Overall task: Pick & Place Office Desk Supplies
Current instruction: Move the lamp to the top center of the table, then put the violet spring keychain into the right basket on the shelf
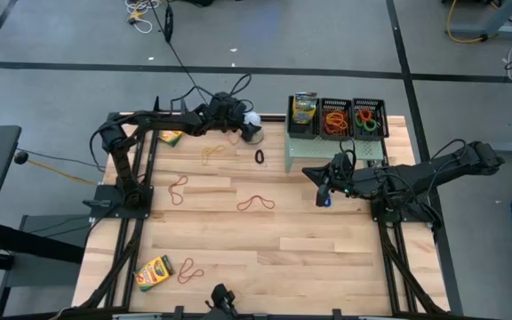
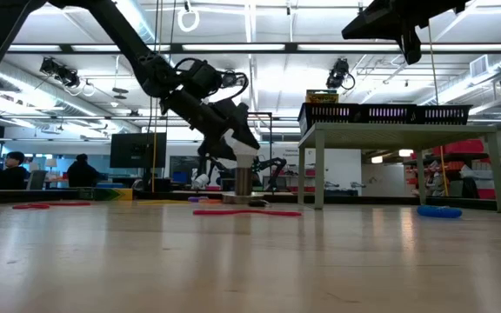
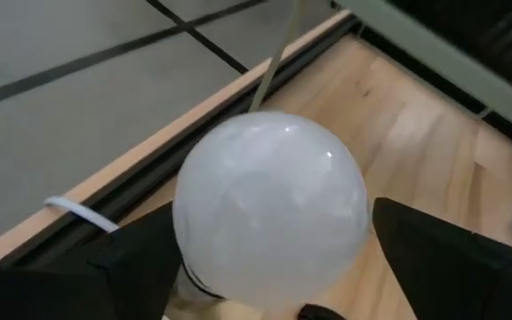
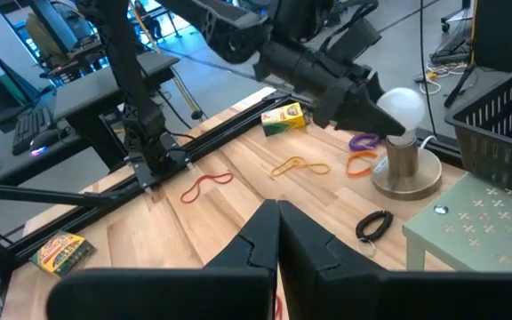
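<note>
Crayon box [image 1: 154, 273] lying flat (diagonal), front-left.

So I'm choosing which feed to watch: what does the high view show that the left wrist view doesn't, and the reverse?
Only the high view shows the three black mesh baskets on the green riser, both crayon boxes, the scattered rubber bands and the right hand, shut and empty. Only the left wrist view shows that hand's fingers standing open either side of the white ball. Both show the ball and the wooden table.
</note>
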